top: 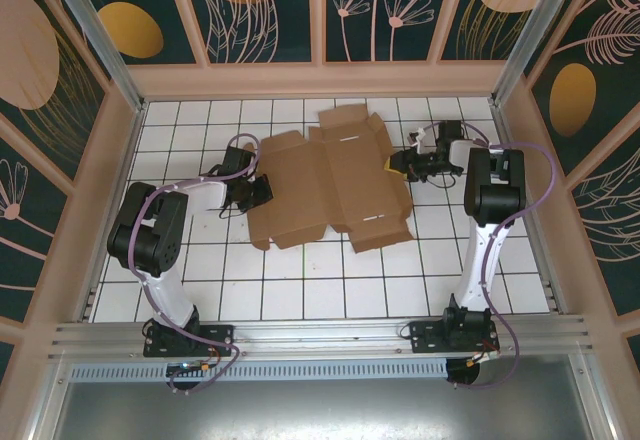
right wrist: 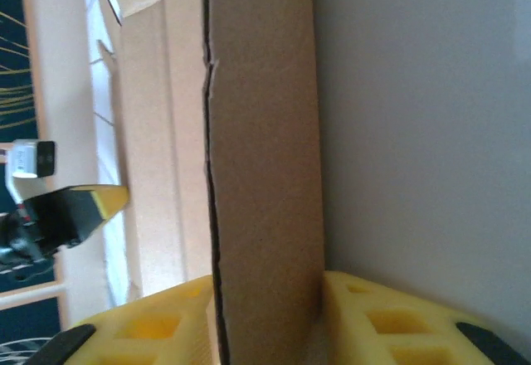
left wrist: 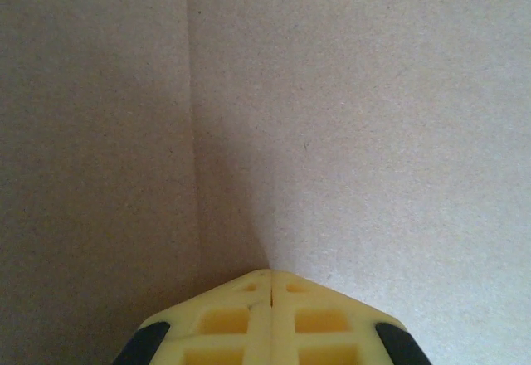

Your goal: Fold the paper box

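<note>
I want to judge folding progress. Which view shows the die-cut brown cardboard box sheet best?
Top external: the whole brown cardboard sheet lies in frame, flaps and outline clear. Left wrist gives a close patch with one crease; right wrist, one flap edge-on between the fingers of the right gripper.

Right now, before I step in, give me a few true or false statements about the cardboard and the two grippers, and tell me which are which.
1. The paper box lies as a mostly unfolded sheet on the white tiled table. True.
2. The left gripper has its fingers spread wide. False: they are closed together, with their tips at the cardboard.
3. A cardboard flap sits between the fingers of the right gripper. True.
4. Both grippers are at the same edge of the box. False: the left one is at its left edge, the right one at its right edge.
</note>
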`<state>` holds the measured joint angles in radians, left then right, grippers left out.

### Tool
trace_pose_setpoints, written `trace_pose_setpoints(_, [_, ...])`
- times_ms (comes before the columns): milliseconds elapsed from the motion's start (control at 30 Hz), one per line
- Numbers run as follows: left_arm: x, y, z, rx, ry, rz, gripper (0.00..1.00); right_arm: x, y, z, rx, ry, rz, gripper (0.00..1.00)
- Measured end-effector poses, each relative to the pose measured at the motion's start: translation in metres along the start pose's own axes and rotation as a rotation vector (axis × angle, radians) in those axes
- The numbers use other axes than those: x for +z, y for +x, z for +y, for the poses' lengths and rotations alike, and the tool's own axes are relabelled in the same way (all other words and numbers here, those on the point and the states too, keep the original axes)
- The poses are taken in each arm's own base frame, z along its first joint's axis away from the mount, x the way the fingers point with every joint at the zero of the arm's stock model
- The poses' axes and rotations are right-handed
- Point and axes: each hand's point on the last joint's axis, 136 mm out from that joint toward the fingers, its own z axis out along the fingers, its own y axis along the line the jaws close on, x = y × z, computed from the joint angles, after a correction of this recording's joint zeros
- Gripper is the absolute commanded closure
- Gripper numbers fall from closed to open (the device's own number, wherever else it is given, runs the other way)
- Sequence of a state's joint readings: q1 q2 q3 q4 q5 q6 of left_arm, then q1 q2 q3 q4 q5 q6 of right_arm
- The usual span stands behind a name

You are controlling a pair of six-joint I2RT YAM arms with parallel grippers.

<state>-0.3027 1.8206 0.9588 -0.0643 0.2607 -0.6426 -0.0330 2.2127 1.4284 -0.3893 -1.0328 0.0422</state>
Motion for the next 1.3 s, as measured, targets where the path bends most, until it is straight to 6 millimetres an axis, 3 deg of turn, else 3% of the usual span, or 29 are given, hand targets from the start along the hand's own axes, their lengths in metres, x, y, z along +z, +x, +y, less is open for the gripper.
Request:
trace_pose_setpoints(200, [0.0, -0.001, -0.001, 0.006, 0.002, -0.002, 1.0, 0.003, 0.005, 0.007, 0.032, -0.069, 0.02, 0.61])
trace_pose_setpoints(300, [0.0, -0.001, -0.001, 0.008, 0.002, -0.002, 1.0, 0.005, 0.01, 0.007, 0.048, -0.087, 0.023, 0.68])
trace_pose_setpoints(433, [-0.001, -0.002, -0.001, 0.013, 0.002, -0.005, 1.0, 0.007, 0.016, 0.002, 0.087, -0.079, 0.03, 0.89])
trace_pose_setpoints(533, [-0.003, -0.003, -0.001, 0.016, -0.003, -0.013, 1.0, 0.008, 0.018, -0.007, 0.107, -0.039, 0.026, 0.97])
trace_pose_setpoints(733, [-0.014, -0.011, -0.011, 0.027, 0.005, -0.032, 1.0, 0.001, 0.021, -0.003, 0.117, -0.006, -0.001, 0.96])
trace_pose_setpoints(867, [-0.017, -0.016, -0.017, 0.037, 0.02, -0.044, 1.0, -0.007, 0.022, 0.016, 0.12, -0.049, -0.024, 0.93])
trace_pose_setpoints(1033, [-0.005, -0.005, -0.014, 0.028, 0.032, 0.009, 1.0, -0.017, 0.035, 0.043, 0.118, -0.134, -0.048, 0.84])
trace_pose_setpoints(1100, [0.006, 0.004, -0.008, 0.02, 0.026, 0.049, 1.0, -0.016, 0.04, 0.045, 0.129, -0.16, -0.046, 0.82])
trace_pose_setpoints(1300, [0.014, 0.001, -0.019, 0.035, 0.071, 0.05, 1.0, 0.006, 0.055, 0.033, 0.167, -0.161, 0.006, 0.72])
